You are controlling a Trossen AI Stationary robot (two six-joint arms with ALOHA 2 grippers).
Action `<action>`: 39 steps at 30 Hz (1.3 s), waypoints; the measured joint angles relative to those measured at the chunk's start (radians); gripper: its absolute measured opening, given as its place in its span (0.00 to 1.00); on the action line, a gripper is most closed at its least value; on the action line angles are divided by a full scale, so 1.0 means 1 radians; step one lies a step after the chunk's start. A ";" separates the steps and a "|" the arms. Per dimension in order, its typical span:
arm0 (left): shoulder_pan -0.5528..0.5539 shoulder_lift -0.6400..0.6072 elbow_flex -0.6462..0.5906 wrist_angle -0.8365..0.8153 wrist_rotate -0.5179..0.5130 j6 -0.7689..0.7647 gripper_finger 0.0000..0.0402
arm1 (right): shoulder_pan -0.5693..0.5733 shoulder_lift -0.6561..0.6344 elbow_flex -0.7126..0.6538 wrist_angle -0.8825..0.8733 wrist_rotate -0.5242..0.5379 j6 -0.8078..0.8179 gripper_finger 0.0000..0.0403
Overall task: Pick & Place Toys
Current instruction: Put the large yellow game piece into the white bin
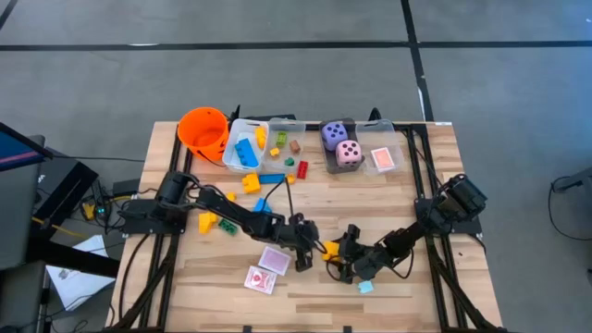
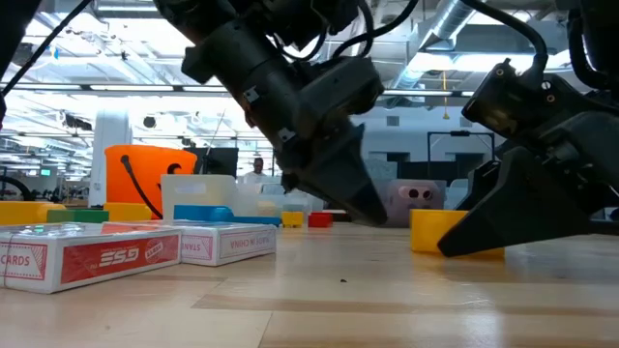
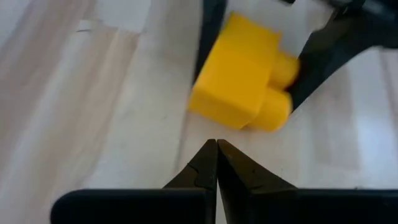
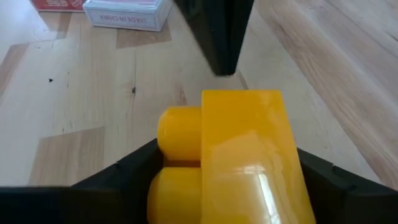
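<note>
Right now my right tool (image 1: pixel 339 256) straddles the yellow block (image 4: pixel 239 158), not clearly clamped, left tool (image 3: pixel 216 163) together at its 9 o'clock—could collide, knocking block away.

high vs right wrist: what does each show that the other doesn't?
Only the high view: the orange bucket, the dark grey bin holding the purple die and pink die, loose blocks, and a small light-blue block near the table's front edge.

Only the right wrist view: the yellow block's two round studs, sitting between the right gripper's fingers.

Both: the yellow block, the left gripper beside it, and the card boxes.
</note>
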 joint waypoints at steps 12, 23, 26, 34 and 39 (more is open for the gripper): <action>0.092 -0.380 0.000 -0.648 -0.467 0.024 0.00 | -0.146 -0.105 0.030 0.007 0.033 -0.019 0.65; 0.266 -0.875 -0.219 -0.674 -0.589 0.006 0.00 | -0.632 -0.250 0.219 -0.064 -0.247 -0.400 0.65; 0.280 -0.987 -0.336 -0.613 -0.587 -0.045 0.00 | -0.765 -0.212 0.287 -0.095 -0.398 -0.449 0.65; 0.260 -1.160 -0.604 -0.345 -0.435 -0.111 0.00 | -0.941 -0.016 0.569 -0.124 -0.728 -0.458 0.65; 0.228 -1.187 -0.691 -0.241 -0.383 -0.112 0.00 | -0.955 0.148 0.826 -0.194 -0.866 -0.458 0.65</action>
